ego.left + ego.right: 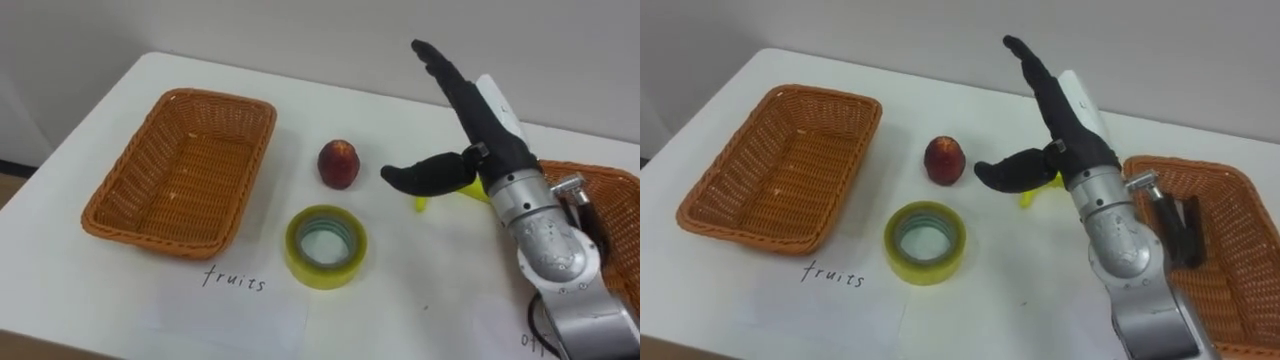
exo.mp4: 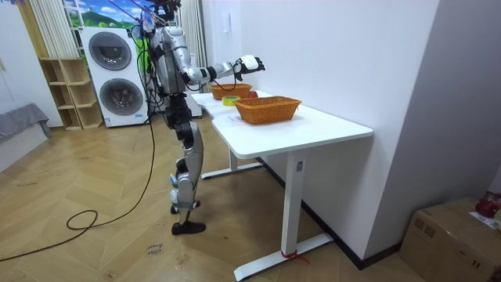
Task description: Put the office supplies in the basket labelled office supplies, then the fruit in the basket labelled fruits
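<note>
White table [image 1: 430,255], wicker baskets [image 1: 245,180], beside wall [image 2: 329,55]; washing machines [image 2: 117,78] behind robot; parquet floor [image 2: 102,180].

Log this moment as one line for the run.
right hand open, raised beside red fruit | tape roll on table | fruits basket empty | right basket holds dark item

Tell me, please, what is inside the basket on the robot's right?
A black object lies in the right basket; I cannot tell what it is. The arm behind the open right hand covers the basket's near left corner, hiding anything there.
</note>
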Controlling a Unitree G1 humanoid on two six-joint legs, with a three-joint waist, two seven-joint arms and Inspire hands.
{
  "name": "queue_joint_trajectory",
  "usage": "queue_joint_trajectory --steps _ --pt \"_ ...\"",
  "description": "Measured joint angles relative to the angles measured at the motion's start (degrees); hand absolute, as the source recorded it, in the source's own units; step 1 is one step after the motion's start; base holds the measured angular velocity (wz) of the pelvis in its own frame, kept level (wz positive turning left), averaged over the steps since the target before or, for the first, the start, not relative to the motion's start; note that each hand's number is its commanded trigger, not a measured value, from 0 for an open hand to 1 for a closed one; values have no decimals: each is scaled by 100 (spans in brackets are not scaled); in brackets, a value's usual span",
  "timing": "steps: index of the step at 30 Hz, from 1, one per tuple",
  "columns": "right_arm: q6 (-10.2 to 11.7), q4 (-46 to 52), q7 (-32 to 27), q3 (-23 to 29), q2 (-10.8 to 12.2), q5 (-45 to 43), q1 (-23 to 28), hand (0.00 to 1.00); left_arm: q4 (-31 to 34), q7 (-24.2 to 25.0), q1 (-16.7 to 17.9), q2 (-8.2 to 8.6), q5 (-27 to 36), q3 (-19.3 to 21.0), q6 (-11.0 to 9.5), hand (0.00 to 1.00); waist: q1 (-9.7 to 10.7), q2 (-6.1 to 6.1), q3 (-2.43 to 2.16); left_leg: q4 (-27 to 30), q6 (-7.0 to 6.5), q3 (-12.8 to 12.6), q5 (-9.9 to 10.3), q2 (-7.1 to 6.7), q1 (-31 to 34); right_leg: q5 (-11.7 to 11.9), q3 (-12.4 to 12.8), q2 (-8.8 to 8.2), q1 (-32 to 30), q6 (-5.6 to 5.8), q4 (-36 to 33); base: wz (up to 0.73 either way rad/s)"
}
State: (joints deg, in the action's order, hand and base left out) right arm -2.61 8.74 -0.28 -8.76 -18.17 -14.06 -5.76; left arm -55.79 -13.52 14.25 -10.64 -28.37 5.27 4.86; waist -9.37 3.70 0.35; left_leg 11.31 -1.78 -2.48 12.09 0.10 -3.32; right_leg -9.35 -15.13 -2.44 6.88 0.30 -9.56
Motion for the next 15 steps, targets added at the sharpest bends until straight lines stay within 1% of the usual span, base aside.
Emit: queue_joint_trajectory --steps 4,6,8,11,13,14,15 --pt "12 -175 -28 -145 7 4 0 0 40 1 -12 2 -12 -6 3 0 -40 1 1 -2 0 27 0 -5 -5 -1 -72 -9 38 2 -2 3" --pt "12 -211 -28 -182 124 6 -1 0 90 0 -7 4 -9 -21 9 0 -62 1 2 3 1 26 -4 -5 -5 -1 -73 -8 40 3 0 0" --pt "23 -424 -47 -227 338 21 -68 0 244 -7 42 31 -10 -129 20 0 -60 1 3 3 3 34 -13 -5 -5 -1 -76 -9 39 3 0 0" --pt "11 -645 -35 -381 433 11 -96 0 350 -30 51 94 -11 -212 28 0 -64 -1 4 7 5 45 -19 -9 7 -1 -85 -11 38 3 4 0" --pt "11 -651 -34 -401 507 10 -97 0 372 -48 49 103 -12 -217 48 0 -43 0 4 15 9 110 -28 -22 34 -1 -140 -14 36 3 5 11" --pt "11 -654 -35 -399 507 13 -98 0 402 -66 45 108 -12 -218 74 0 -50 -1 4 14 8 118 -32 -55 39 -1 -168 -17 35 3 5 12" --pt "11 -655 -37 -399 507 14 -98 0 407 -83 45 110 -12 -218 85 0 -53 -1 4 13 8 122 -32 -56 40 -1 -173 -17 35 3 6 7"
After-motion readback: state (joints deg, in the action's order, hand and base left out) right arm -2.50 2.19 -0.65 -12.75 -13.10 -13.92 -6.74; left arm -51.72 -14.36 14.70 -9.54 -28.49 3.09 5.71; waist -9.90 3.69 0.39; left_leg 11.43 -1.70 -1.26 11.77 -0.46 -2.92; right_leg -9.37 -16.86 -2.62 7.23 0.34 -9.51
